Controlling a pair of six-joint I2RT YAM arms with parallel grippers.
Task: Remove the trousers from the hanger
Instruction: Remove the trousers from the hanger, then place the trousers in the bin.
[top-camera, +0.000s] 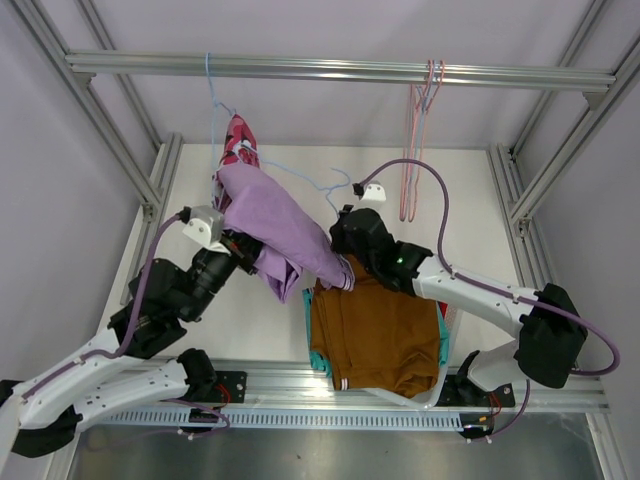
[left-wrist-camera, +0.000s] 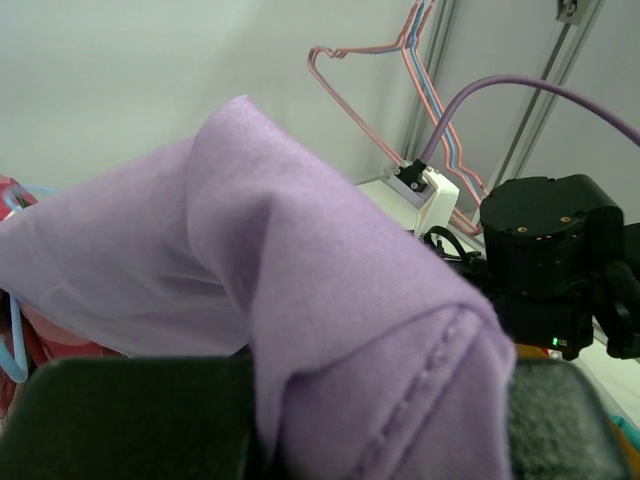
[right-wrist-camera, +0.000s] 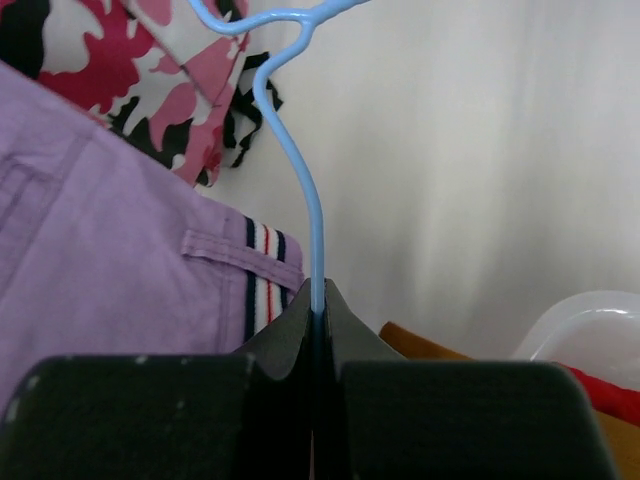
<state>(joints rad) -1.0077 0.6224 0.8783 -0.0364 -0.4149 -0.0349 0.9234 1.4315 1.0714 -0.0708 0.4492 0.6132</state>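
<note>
L gripper clenched on lilac trousers, which draped just left of the white tub, striped waistband end nearest it. R gripper pinched shut on the blue hanger wire by tub's far-left edge. Rust-brown trousers lay in tub over a teal pair. Camouflage trousers hung well beyond tub's far-left corner.

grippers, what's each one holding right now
Left gripper: shut on the lilac trousers.
Right gripper: shut on the blue hanger.
</note>
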